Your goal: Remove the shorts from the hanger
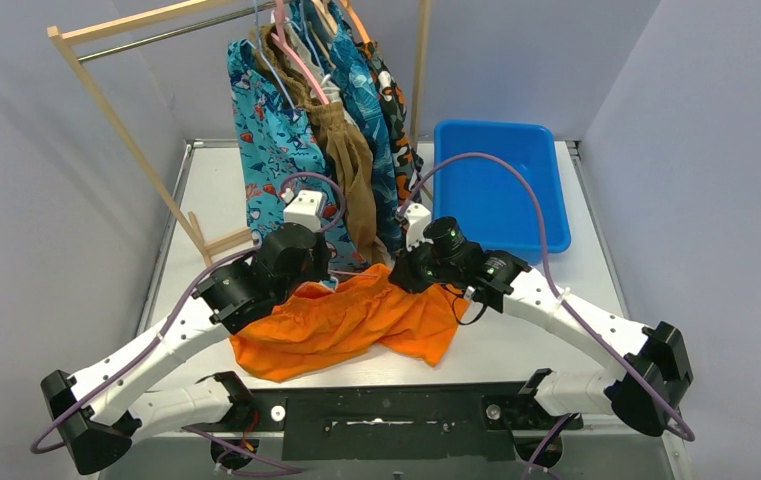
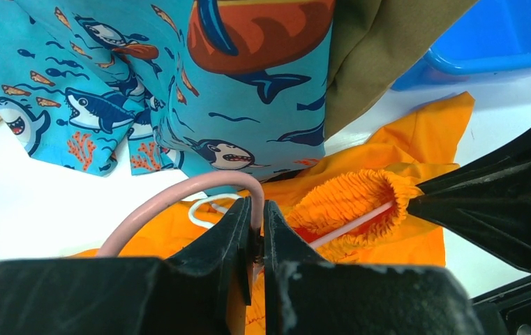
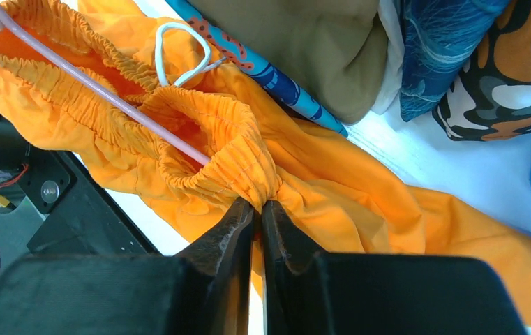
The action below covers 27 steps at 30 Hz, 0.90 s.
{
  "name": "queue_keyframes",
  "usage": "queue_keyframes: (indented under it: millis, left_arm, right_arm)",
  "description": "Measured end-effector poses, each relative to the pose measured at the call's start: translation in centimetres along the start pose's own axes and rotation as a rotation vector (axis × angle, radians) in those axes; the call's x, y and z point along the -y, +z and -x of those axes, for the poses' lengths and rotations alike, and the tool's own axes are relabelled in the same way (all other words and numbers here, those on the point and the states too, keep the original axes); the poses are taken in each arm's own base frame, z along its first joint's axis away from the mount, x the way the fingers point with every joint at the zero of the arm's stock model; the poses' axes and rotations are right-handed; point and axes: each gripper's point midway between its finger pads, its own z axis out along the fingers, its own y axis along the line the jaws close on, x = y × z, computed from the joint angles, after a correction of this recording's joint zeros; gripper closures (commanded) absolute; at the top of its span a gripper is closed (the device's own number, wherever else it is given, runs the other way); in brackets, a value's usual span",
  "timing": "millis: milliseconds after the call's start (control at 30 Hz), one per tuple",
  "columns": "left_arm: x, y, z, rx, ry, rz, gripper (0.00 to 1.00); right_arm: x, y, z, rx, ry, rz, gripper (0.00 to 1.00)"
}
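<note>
Plain orange shorts (image 1: 346,325) lie on the table between my arms, with a pink hanger (image 2: 171,199) still through their waistband (image 2: 349,199). My left gripper (image 2: 257,209) is shut on the hanger's hook. My right gripper (image 3: 258,208) is shut on the shorts' elastic waistband (image 3: 234,160); the hanger's pink bar (image 3: 102,91) runs inside it. In the top view both grippers (image 1: 328,268) (image 1: 403,268) are apart at the shorts' waistband. Teal shark-print shorts (image 1: 271,140), brown shorts (image 1: 341,150), blue patterned shorts (image 1: 368,110) and camouflage shorts (image 1: 396,110) hang on the rack behind.
A wooden clothes rack (image 1: 106,100) stands at the back left with a metal rail. A blue bin (image 1: 501,185) sits at the back right. The hanging shorts brush close above both grippers. Grey walls enclose the table on both sides.
</note>
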Motion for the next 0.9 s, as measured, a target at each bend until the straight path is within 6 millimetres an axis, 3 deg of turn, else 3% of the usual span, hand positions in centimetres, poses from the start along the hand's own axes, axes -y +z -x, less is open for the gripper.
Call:
queue_keyframes:
  millis: [167, 333, 433, 567, 700, 833, 900]
  left_arm:
    - [-0.6, -0.4, 0.3, 0.017, -0.014, 0.025, 1.00]
    - [-2.0, -1.5, 1.0, 0.061, -0.034, 0.071, 1.00]
    - [-2.6, -2.3, 1.7, 0.099, -0.061, 0.086, 1.00]
    - [-2.9, -3.0, 2.5, 0.147, -0.098, 0.084, 1.00]
    - [-3.0, -3.0, 2.3, 0.151, -0.101, 0.081, 1.00]
    - [-3.1, -3.0, 2.2, 0.149, -0.097, 0.083, 1.00]
    - [-3.0, -3.0, 2.2, 0.150, -0.095, 0.081, 1.00]
  right_arm:
    - [1.6, -0.2, 0.1, 0.002, 0.027, -0.048, 1.00]
    - [6.4, -1.6, -0.3, 0.017, 0.106, -0.173, 1.00]
    - [7.8, -2.3, -1.6, -0.002, 0.131, -0.216, 1.00]
    - [7.2, -2.3, -3.4, -0.041, 0.116, -0.180, 0.98]
    - [6.3, -2.1, -3.8, -0.056, 0.097, -0.119, 0.91]
    - [5.6, -2.2, -3.5, -0.045, 0.079, -0.068, 0.77]
    - [5.3, -2.5, -3.1, -0.021, 0.063, -0.055, 0.64]
